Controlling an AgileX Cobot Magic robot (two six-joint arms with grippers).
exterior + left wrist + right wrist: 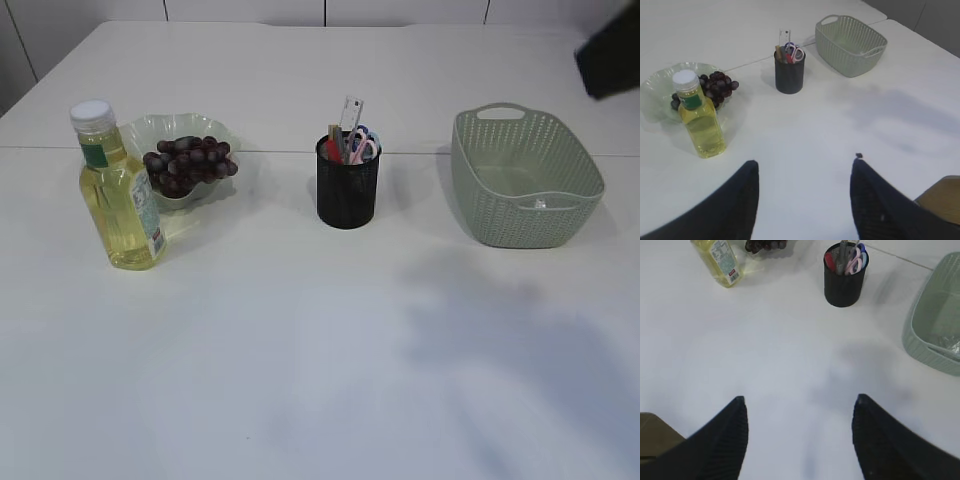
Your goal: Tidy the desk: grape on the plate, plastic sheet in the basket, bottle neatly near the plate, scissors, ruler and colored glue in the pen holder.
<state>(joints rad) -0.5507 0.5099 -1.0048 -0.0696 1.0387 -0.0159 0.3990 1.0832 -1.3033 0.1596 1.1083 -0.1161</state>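
A bunch of dark grapes (190, 163) lies on the pale green plate (150, 125) at the left. Right in front of the plate, the bottle (118, 195) of yellow liquid with a white cap stands upright. At the table's middle the black mesh pen holder (347, 195) holds the ruler (350, 112), pink-handled scissors (362, 146) and red glue (332, 150). A clear plastic sheet (945, 342) lies inside the green basket (525, 180) at the right. My left gripper (805, 162) and right gripper (800, 399) both hang open and empty over bare table, well short of everything.
A dark part of an arm (610, 55) shows at the top right of the exterior view. Brown corners (940, 200) (655, 432) edge the wrist views. Open white tabletop stretches in front of the objects.
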